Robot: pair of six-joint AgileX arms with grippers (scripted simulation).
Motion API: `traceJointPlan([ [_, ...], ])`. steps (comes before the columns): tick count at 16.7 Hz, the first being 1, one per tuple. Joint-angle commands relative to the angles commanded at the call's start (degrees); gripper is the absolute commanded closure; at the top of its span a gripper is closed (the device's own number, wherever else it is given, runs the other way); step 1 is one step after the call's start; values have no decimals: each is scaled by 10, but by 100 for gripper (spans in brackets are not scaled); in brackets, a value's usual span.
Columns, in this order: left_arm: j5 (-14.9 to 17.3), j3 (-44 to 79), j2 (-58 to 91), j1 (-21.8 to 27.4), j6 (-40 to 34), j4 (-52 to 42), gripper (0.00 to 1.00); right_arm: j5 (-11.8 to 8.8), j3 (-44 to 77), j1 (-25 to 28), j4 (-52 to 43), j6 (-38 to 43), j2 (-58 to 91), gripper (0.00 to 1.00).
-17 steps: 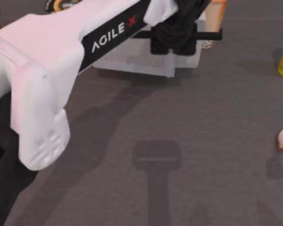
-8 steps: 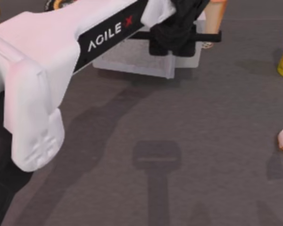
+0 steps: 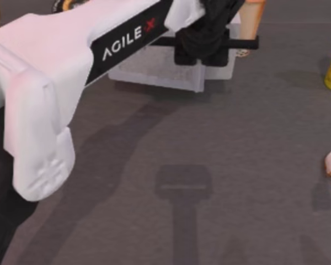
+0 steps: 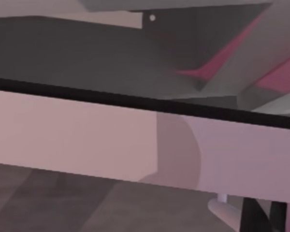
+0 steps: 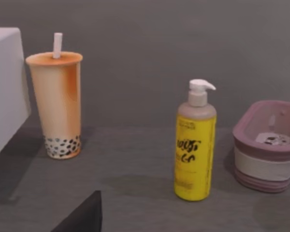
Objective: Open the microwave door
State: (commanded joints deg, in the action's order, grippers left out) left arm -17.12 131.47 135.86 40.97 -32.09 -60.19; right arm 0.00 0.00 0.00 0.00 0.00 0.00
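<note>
My left gripper (image 3: 201, 47) sits at the far side of the table, on the front of the microwave (image 3: 220, 66). I cannot tell if its fingers are spread or pinching. The microwave door (image 3: 154, 69) with its speckled window sticks out toward the table's front. Since half a second ago almost nothing has moved. My right arm stays parked near a yellow bottle (image 5: 195, 150).

Left arm (image 3: 71, 72) crowds the microwave door (image 3: 160, 69); table (image 3: 237, 165) in front seems open.
</note>
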Motion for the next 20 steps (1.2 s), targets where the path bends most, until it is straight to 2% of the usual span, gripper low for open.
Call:
traceJointPlan([
  [13,2,-2,2,4,0,2,100,0,0,0,0,0,0,0],
  [20,22,-120,-68,-3,52,64,100,0,0,0,0,0,0,0],
])
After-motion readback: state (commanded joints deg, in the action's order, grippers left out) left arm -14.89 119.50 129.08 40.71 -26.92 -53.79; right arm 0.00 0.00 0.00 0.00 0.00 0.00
